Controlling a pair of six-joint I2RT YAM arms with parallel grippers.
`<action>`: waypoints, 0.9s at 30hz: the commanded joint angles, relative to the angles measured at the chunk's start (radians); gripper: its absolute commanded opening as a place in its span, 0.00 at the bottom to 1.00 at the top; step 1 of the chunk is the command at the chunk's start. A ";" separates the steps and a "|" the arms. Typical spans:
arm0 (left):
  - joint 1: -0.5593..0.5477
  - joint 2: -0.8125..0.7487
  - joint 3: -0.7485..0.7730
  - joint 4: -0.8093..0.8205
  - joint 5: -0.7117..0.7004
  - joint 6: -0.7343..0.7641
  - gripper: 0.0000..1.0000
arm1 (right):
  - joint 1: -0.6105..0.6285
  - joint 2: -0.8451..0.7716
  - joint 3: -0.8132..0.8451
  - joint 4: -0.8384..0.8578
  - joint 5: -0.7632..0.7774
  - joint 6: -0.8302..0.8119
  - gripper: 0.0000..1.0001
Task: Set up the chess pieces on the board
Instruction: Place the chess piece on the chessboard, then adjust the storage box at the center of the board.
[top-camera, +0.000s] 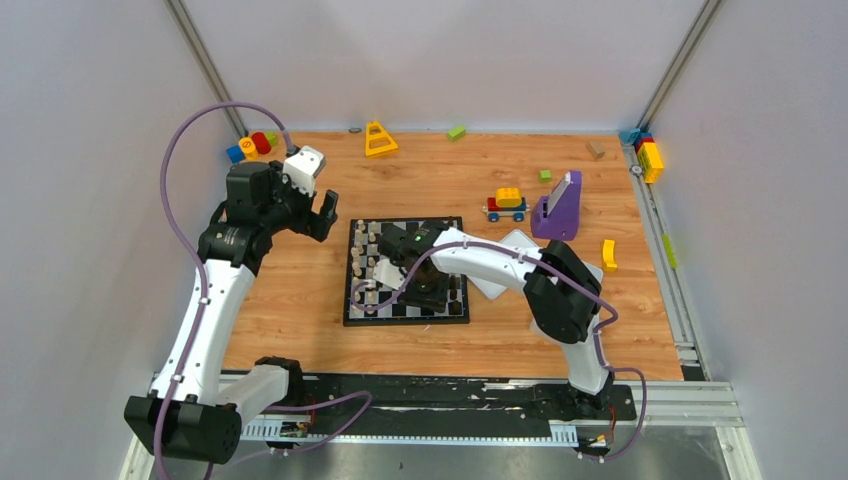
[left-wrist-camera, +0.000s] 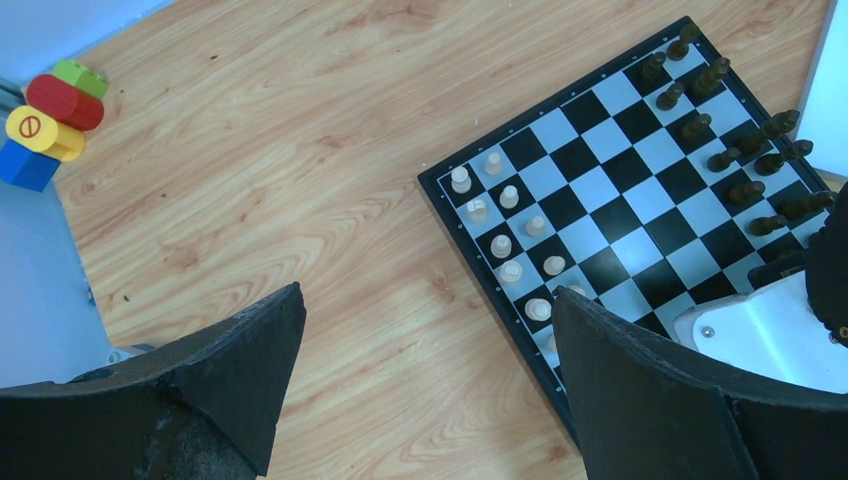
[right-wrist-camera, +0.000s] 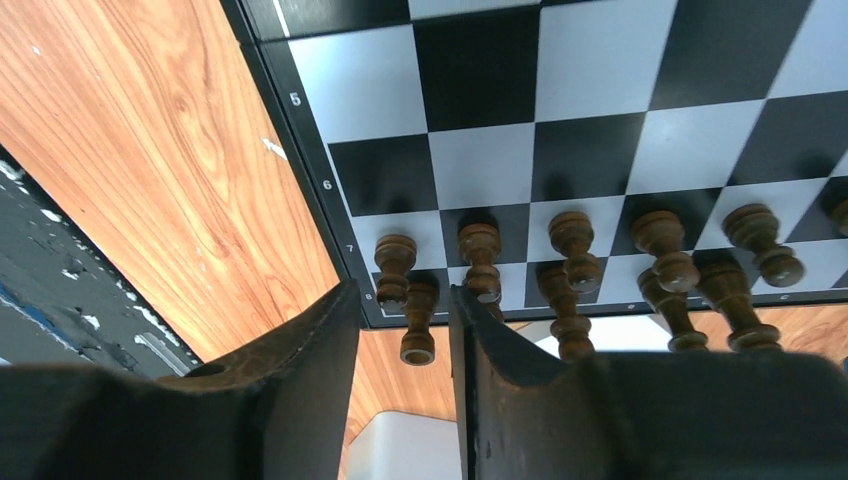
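The dark pieces and pale pieces stand in rows at the ends of the board, so it looks nearly done. The right gripper has its fingers a little apart around one dark piece. The left gripper is spread wide and empty.

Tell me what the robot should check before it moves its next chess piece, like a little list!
1. Left fingers empty and wide apart: ok.
2. Left fingers over bare wood, off the board: ok.
3. Right fingers not squeezing the dark piece seen between them: ok, they stand parted and it looks free.
4. Other dark pieces near it standing upright: ok.
5. Cream pieces upright in two rows along their edge: ok for those showing.
6. Every starting square filled: cannot tell, the right arm hides part of the board.
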 joint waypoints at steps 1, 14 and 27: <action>0.009 -0.026 -0.004 0.019 0.004 -0.003 1.00 | 0.003 -0.058 0.064 0.012 -0.027 0.028 0.41; 0.009 -0.039 -0.042 0.023 0.179 0.070 1.00 | -0.383 -0.498 -0.130 0.057 -0.349 0.055 0.45; 0.008 -0.006 -0.072 0.047 0.272 0.094 1.00 | -0.870 -0.872 -0.620 -0.018 -0.316 -0.136 0.42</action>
